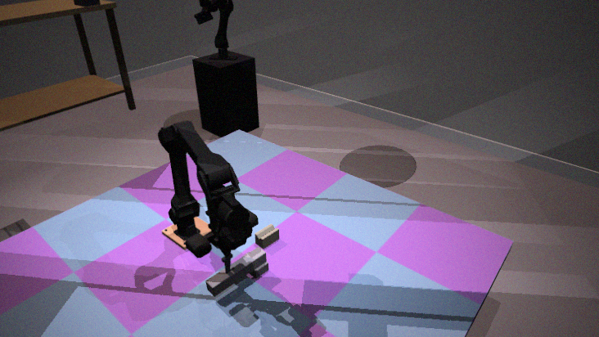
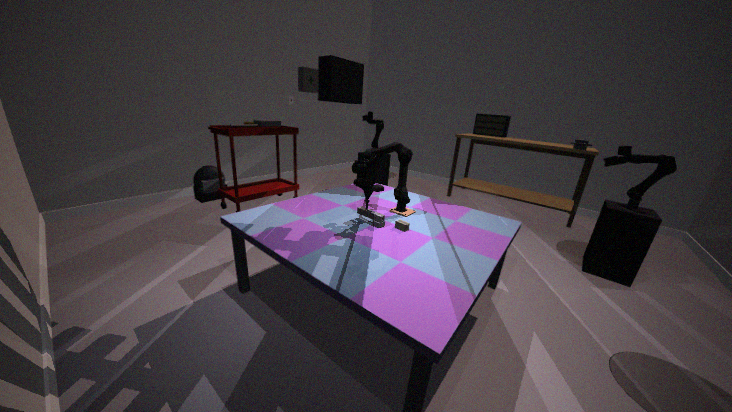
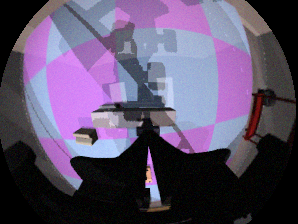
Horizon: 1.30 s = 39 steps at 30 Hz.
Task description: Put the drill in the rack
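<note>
A long grey blocky assembly (image 1: 254, 258) (image 2: 378, 219) (image 3: 105, 118) lies on the checkered table. The key and the drill cannot be told apart within it. My gripper (image 1: 227, 270) (image 2: 367, 205) (image 3: 148, 132) is shut, with nothing seen between the fingers. It points down, with its tips at the top of the assembly near the middle of its length; whether they touch it cannot be told. A small beige block with a groove along its top (image 1: 267, 237) (image 2: 402, 225) (image 3: 86, 136), seemingly the rack, stands separately beyond one end of the assembly. The fingertips hide part of the assembly.
The arm stands on an orange base plate (image 1: 200, 226) behind the assembly. The table (image 1: 443, 246) (image 2: 420, 301) carries strong shadows. A red cart (image 2: 256, 190) (image 3: 254, 117), a wooden bench (image 2: 517, 193) and other arms on black pedestals (image 1: 228, 96) (image 2: 622, 240) stand away from the table.
</note>
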Available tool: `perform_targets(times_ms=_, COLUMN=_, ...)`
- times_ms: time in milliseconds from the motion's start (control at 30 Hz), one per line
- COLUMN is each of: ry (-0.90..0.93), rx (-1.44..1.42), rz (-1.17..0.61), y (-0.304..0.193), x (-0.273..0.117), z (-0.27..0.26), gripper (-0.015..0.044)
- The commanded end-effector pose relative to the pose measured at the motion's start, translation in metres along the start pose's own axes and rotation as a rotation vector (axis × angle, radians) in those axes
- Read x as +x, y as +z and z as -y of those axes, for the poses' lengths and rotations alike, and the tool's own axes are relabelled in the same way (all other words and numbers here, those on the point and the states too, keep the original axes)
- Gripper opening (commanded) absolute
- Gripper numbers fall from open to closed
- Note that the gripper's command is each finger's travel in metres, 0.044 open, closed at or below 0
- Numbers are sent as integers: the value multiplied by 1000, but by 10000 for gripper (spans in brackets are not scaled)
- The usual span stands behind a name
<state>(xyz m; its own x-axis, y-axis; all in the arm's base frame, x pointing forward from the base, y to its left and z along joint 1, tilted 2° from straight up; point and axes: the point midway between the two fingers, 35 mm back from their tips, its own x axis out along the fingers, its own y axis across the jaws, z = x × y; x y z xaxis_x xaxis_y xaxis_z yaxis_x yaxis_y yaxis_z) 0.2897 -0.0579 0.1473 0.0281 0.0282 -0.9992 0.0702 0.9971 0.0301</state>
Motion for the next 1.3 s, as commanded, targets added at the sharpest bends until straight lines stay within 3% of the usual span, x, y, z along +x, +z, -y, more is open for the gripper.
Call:
perform_targets(times_ms=0, ry=2, rx=-1, rz=-22, y=-3, x=8, z=1, gripper=0)
perform_targets(times_ms=1267, ry=2, rx=-1, rz=-22, y=-9, x=21, z=2, gripper=0)
